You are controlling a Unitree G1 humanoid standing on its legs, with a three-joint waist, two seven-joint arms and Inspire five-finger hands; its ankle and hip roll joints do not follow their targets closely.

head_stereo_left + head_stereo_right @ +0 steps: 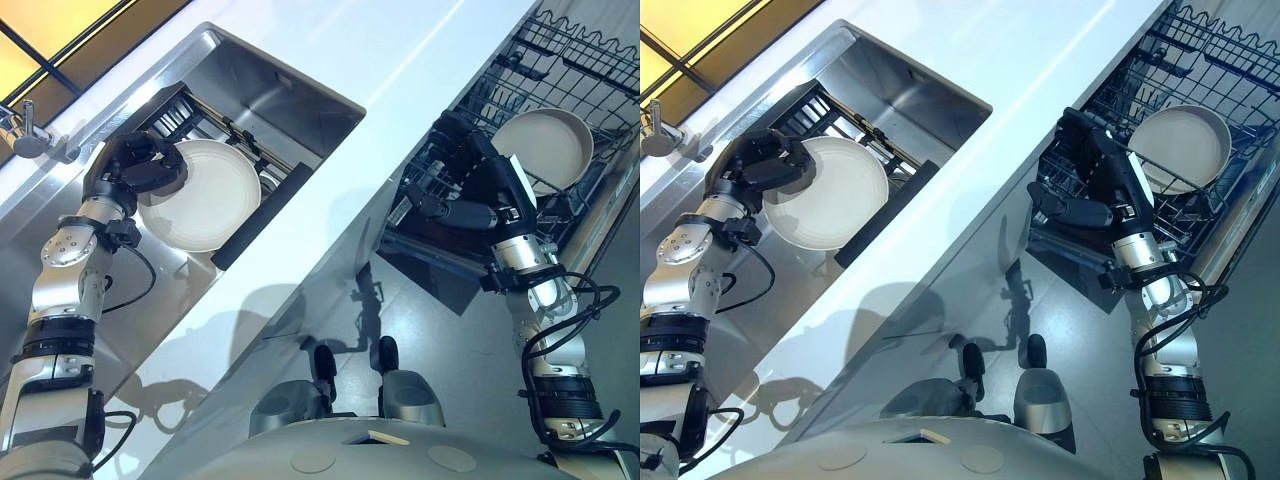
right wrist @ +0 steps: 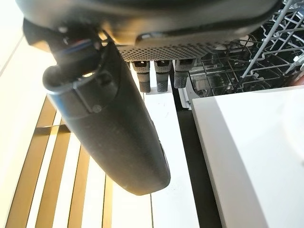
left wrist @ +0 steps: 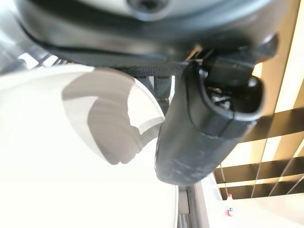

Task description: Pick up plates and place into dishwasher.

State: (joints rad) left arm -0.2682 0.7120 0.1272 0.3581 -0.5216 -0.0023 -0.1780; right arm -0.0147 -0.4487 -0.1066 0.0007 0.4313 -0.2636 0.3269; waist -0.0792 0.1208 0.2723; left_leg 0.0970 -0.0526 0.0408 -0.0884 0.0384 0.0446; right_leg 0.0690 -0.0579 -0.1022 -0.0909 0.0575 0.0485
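At the far left a metal tap stands on the rim of a steel sink set into a long white table. Inside the sink lies a dark rack, and a large white plate leans tilted against it, its face turned up and outward. The left hand is at the plate's left edge, its dark fingers curled over the rim and gripping it; in the left wrist view the thumb lies along the plate's edge with the white surface spreading out beside it. To the right of the table, lower down, a dishwasher stands open with its dark wire basket pulled out. A second white plate rests tilted in that basket, held up between the wires. The right hand hangs just beside this plate, over the basket's near corner, fingers loosely spread and holding nothing; whether it touches the wires cannot be told. In the right wrist view its fingers point down the picture, with the basket wires off to their upper right and a white slab of table edge beside them. No lettering can be read on anything here.
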